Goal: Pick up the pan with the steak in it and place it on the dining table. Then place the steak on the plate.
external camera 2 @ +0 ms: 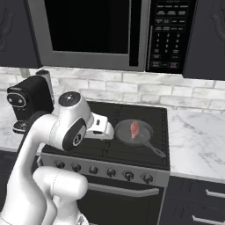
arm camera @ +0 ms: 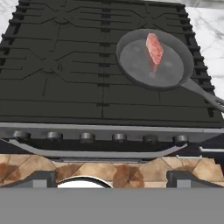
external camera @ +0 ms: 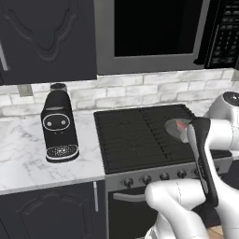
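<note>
Hand wide open and empty, raised over the stove's front edge, pan with steak ahead.

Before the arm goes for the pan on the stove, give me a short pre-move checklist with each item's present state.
1. Round dark grey frying pan sits flat on the black stovetop: ok.
2. Pinkish-red steak slab lies inside the pan: ok.
3. Thin straight pan handle is free, nothing on or against it: ok.
4. Gripper is open with nothing between its fingertips: ok.
5. Gripper lined up with the handle: not ok; in the hand view the pan and handle sit up and to the right of the fingertips, well apart.
6. Dining table and plate ready to receive the pan: cannot tell.
</note>
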Robot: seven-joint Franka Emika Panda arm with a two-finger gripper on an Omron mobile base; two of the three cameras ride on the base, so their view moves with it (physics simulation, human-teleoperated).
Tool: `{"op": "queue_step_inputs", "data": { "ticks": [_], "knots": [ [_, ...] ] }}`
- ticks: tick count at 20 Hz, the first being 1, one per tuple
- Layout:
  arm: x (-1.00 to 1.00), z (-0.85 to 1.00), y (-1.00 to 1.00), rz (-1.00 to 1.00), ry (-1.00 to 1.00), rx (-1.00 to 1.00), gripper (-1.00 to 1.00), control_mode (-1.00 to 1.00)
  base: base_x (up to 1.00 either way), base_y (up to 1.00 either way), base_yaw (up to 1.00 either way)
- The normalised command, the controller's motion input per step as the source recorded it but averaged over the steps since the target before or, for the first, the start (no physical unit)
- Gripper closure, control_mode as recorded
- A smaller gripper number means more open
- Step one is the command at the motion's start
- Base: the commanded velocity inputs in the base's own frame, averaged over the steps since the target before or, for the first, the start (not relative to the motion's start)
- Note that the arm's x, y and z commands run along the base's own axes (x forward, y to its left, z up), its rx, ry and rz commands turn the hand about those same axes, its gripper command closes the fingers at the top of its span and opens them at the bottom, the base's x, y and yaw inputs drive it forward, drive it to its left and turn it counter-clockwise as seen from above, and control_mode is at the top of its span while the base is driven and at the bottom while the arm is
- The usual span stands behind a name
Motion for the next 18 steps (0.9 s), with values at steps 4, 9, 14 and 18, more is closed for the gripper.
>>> {"op": "queue_step_inputs", "data": {
  "ticks": [4, 9, 14, 18],
  "knots": [
    [0.05, -0.16, -0.57, -0.05, 0.01, 0.00, -1.00, -1.00, 0.00, 0.00, 0.00],
    [0.09, -0.18, -0.60, -0.06, 0.02, 0.00, -1.00, -1.00, 0.00, 0.00, 0.00],
    [0.22, -0.20, -0.61, -0.06, 0.04, 0.00, -1.00, -1.00, 0.00, 0.00, 0.00],
    [0.37, -0.19, -0.60, -0.06, 0.04, 0.00, -1.00, -1.00, 0.00, 0.00, 0.00]
  ]
}}
